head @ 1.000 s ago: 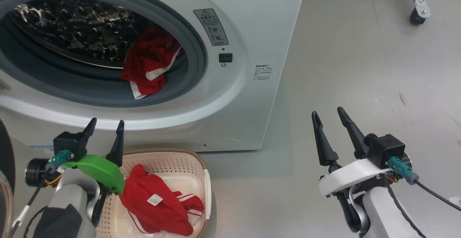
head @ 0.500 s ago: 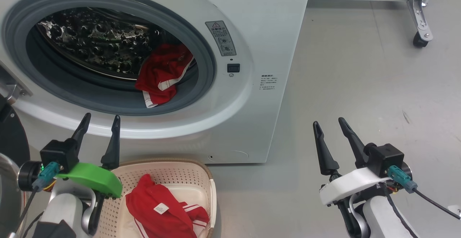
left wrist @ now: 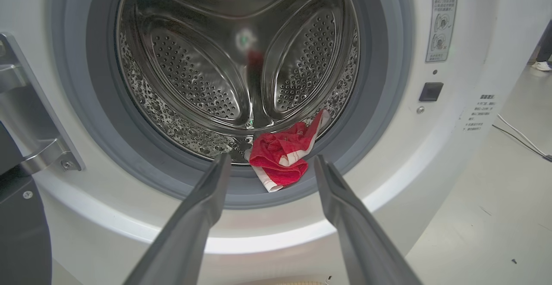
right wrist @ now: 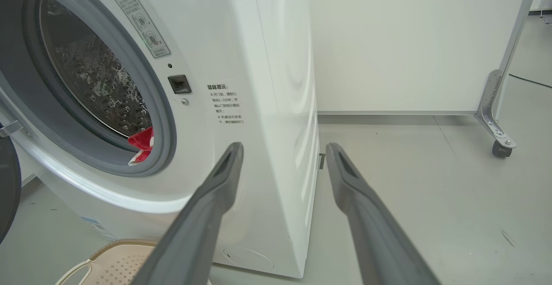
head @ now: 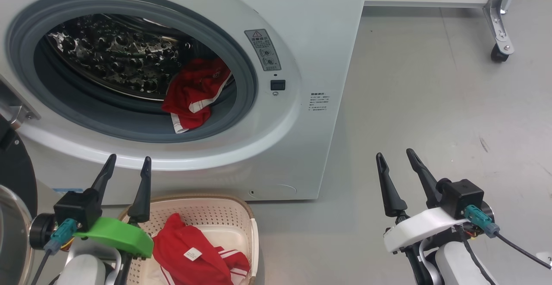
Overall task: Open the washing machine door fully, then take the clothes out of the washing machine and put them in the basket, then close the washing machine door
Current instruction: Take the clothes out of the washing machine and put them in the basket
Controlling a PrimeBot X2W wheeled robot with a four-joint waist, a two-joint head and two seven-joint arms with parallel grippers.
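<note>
Unloading step. A red garment (head: 194, 93) lies at the washing machine (head: 319, 30) mouth, draped onto the grey seal. The basket (head: 252, 229) sits below. Left gripper (head: 130, 157) and right gripper (head: 393, 152) are both spread wide and empty. Next: the left reaches in and pinches the cloth. More clothes are possibly hidden deeper in.

Red white-striped clothes (head: 194, 93), white washing machine (head: 319, 39) with grey ring (head: 129, 124), brown-rimmed cream perforated basket (head: 215, 214)

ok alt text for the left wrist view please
A red garment with white trim lies at the front edge of the washing machine's steel drum, partly over the grey rubber ring. The open left tool points straight at it, empty.
</note>
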